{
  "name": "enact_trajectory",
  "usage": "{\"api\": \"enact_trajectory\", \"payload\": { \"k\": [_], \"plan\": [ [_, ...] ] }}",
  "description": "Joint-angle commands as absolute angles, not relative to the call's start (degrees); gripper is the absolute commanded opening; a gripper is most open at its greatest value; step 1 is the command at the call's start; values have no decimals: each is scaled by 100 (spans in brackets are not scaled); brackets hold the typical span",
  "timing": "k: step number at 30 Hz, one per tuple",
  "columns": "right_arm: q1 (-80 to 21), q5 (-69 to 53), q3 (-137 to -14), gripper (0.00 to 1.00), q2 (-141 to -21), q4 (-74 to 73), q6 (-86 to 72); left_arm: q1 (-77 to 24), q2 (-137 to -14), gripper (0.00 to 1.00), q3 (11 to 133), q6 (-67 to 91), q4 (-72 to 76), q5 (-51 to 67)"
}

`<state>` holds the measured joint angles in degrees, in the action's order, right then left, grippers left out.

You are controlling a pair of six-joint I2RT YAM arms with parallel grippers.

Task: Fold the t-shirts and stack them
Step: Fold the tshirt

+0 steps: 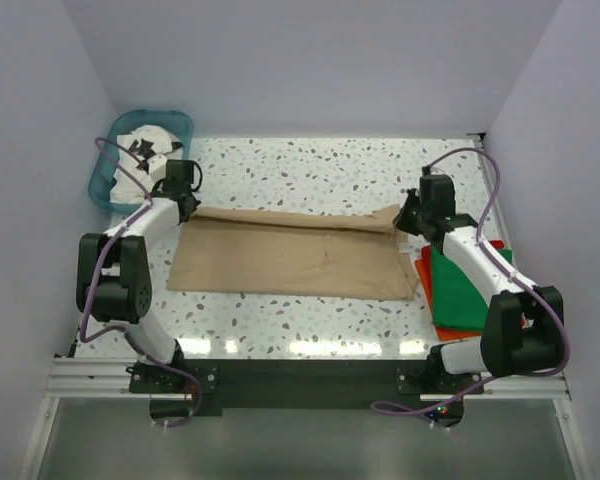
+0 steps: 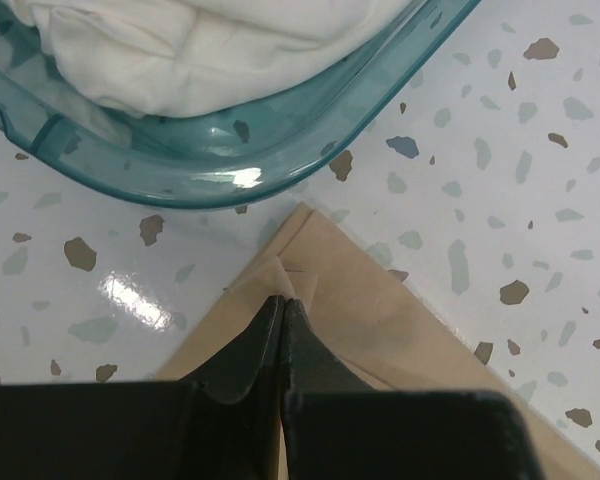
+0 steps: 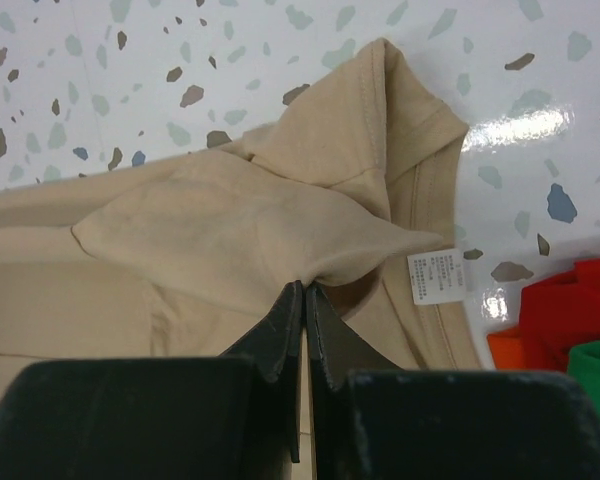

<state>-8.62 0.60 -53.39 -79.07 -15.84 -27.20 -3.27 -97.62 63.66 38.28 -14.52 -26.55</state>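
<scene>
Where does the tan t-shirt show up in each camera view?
Top external: tan t-shirt spread flat, centre of frame.
Left wrist: its corner, lower centre, pinched by the left gripper.
Right wrist: bunched fabric, centre-left, pinched by the right gripper.
Shared landmark: the speckled tabletop.

Teal see-through plastic basket (image 2: 180, 175) parked at the far left corner of a white speckled terrazzo table (image 1: 310, 165), pretty glossy with light glare along the near edge. Plain pale walls (image 1: 310, 60) all round.
</scene>
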Motion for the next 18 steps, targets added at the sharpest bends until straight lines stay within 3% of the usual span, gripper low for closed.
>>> {"api": "enact_trajectory", "payload": {
  "k": [1,18],
  "plan": [
    [-861,220,-5195,0,-7620,-1441,-2804,-255,-9431,0,6170,4025,-1362,-2760],
    [-853,9,-4465,0,-7005,-1450,-2900,-255,-8965,0,5529,4307,-1389,-2733]
  ]
}}
